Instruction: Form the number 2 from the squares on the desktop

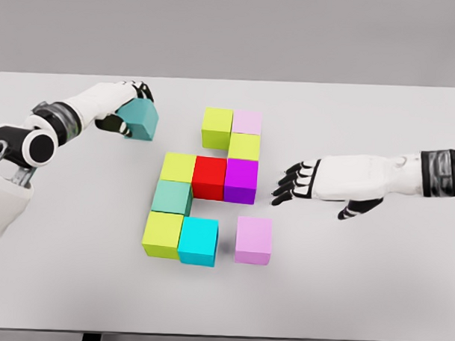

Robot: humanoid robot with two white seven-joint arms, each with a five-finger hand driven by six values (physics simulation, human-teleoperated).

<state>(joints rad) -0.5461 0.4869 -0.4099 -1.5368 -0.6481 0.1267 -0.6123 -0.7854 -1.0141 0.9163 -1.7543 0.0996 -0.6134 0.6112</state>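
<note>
Teal colours the cube (142, 120) that the left hand (123, 107) grips at the far left of the white table (373, 295), its fingers wrapped round the block and holding it above the surface, well apart from the rest. Toward the middle lies the partly built figure. Its left column has a yellow-green cube (178, 169) at the top, a sea-green cube (171, 198) touching it below, and another yellow-green cube (162, 235) at the bottom. Just beside that bottom one sits a cyan cube (198, 241), touching it. The middle row continues from the upper yellow-green cube with a red cube (209, 177) and then a purple cube (241, 181), all touching. Above the purple one stands a third yellow-green cube (245, 147), with a pale pink cube (247, 122) behind it and a fourth yellow-green cube (216, 127) to that one's left. A lilac cube (253, 240) sits alone near the cyan one, a small gap between them. Farther over, the right hand (317, 181) hovers low near the purple cube, fingers spread and holding nothing.
</note>
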